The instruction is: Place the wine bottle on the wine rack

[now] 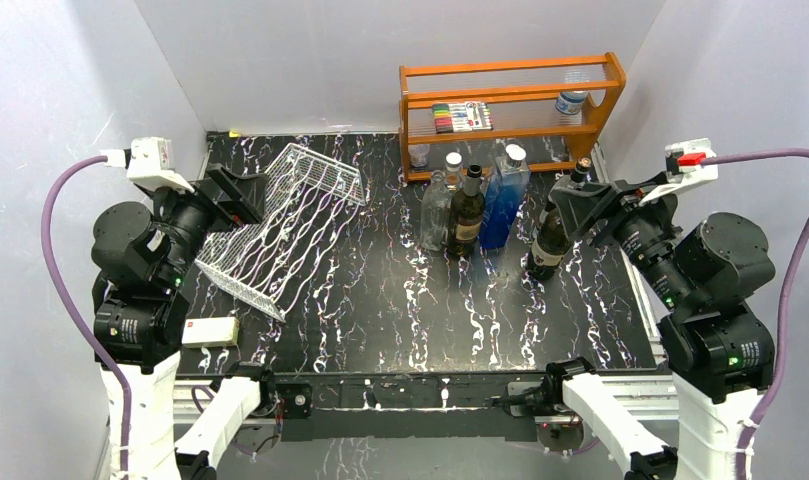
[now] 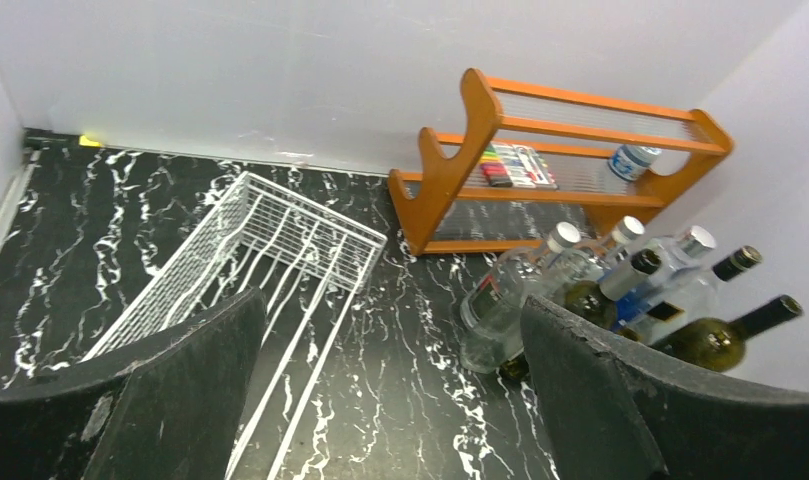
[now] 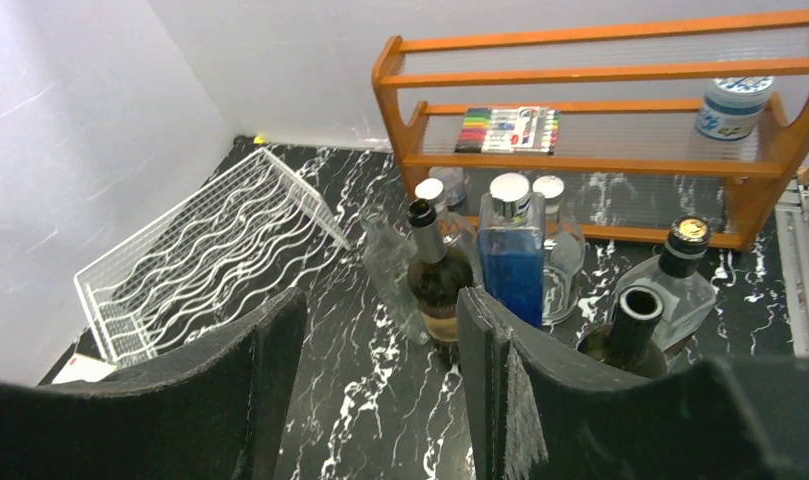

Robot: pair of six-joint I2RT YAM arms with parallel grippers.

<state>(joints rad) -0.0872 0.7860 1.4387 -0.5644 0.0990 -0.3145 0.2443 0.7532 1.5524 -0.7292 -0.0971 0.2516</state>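
A dark wine bottle [image 1: 550, 240] stands at the right of the table, just left of my right gripper [image 1: 580, 207]. In the right wrist view its black neck [image 3: 635, 318] is outside the right finger, and my right gripper [image 3: 380, 330] is open over bare table. A second dark wine bottle [image 1: 468, 212] stands in the middle group. The white wire wine rack [image 1: 280, 225] lies tilted at the left, seen also as the rack [image 3: 200, 260] from the right wrist. My left gripper [image 1: 242, 195] hangs wide open by the rack [image 2: 280, 250], and the left gripper [image 2: 390, 330] holds nothing.
A clear bottle [image 1: 435, 210] and a blue bottle [image 1: 505, 195] stand beside the middle wine bottle. A clear flask [image 3: 680, 275] is behind the right one. An orange wooden shelf [image 1: 510, 110] with markers and a jar stands at the back. A white box [image 1: 210, 332] lies front left.
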